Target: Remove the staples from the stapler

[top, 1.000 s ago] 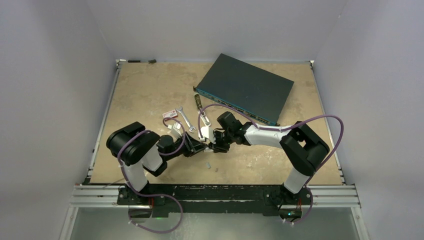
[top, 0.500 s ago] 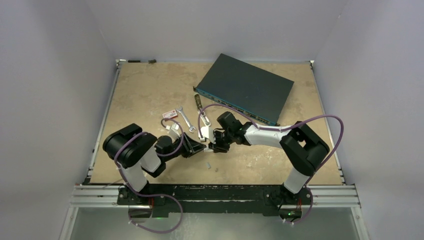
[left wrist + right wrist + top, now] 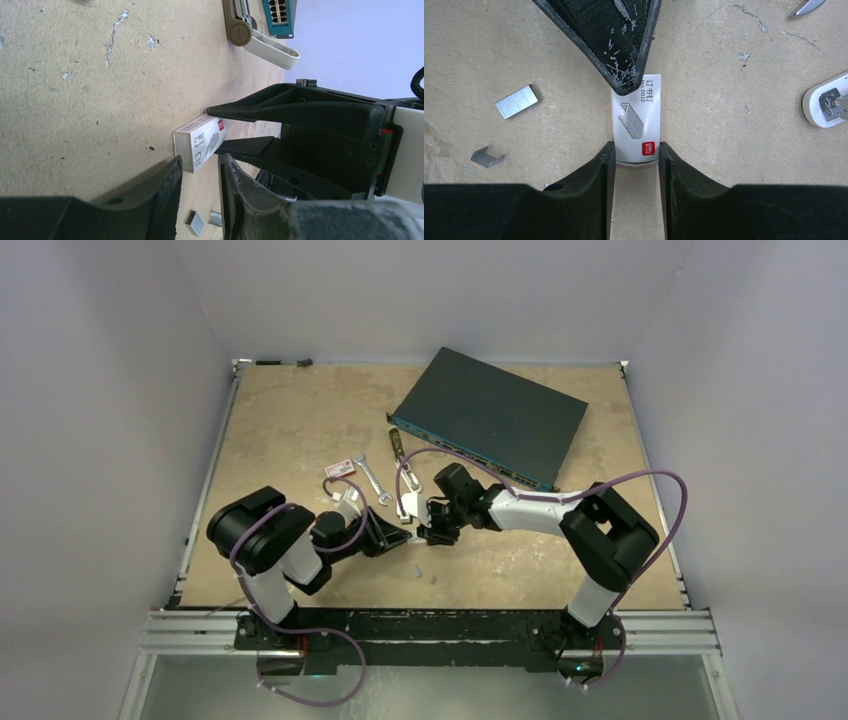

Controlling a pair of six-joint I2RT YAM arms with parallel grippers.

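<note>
Stapler: lies swung open on the bench, just far of both pincers and close to the wrench; neither pincer touches it.
Left pincer: part open at one end of the staple box.
Right pincer: clamped across the box's opposite end.
Loose staples: on the bench near the box.
Handling: probably light, stiff and smooth-shelled; the hinge is likely to flop.
Hold: best across the base's narrow sides at mid-length, leaving the metal channel free.
</note>
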